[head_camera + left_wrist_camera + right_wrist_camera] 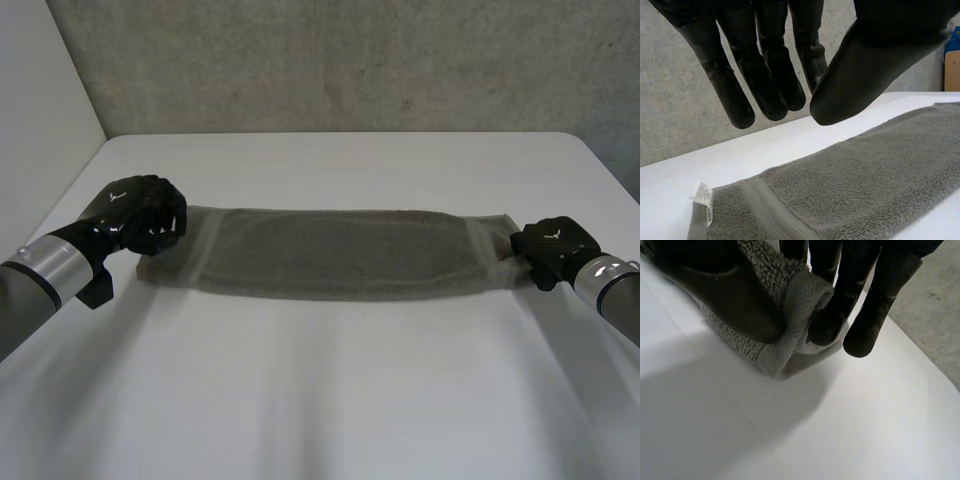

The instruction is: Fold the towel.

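A grey towel (340, 252) lies spread flat across the white table (330, 390), its long side running left to right. My left hand (145, 212) sits curled over the towel's left short edge. In the left wrist view its fingers (765, 75) and thumb hang close together well above the towel (865, 180), with no cloth between them. A white label (702, 192) marks the towel's corner below them. My right hand (550, 245) is at the right short edge. There its fingers (860, 290) and thumb pinch a bunched fold of the towel (795, 315), lifted slightly off the table.
A grey concrete wall (340, 60) rises behind the table's far edge. The table's left edge runs close to my left arm (50, 275), and bare white tabletop stretches in front of the towel.
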